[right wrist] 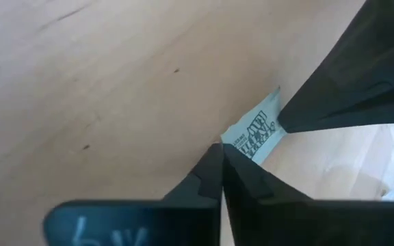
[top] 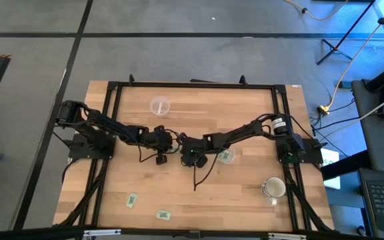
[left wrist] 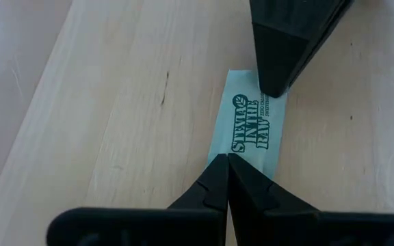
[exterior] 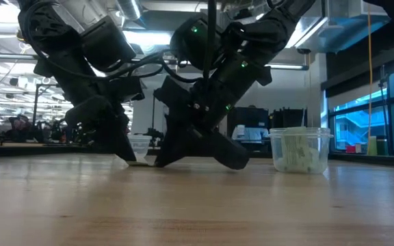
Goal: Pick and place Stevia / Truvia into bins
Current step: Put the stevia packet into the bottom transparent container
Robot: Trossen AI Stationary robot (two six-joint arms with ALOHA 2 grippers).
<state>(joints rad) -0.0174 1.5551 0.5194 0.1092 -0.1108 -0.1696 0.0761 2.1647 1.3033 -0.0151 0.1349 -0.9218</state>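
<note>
A light wooden table [top: 205,107] carries a clear cup [top: 159,105] near its far edge, a second clear cup [top: 226,156] stuffed with packets near the middle, and a whitish mug [top: 274,189] near the right edge. Two green packets [top: 132,199] [top: 163,215] lie flat near the front edge; another packet [left wrist: 254,130] lies mid-table.

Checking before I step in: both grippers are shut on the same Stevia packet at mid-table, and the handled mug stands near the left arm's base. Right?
Not quite. The mug stands near the right arm's base, as the high view shows. The rest holds: left gripper and right gripper are both shut on one Stevia packet at mid-table.
</note>
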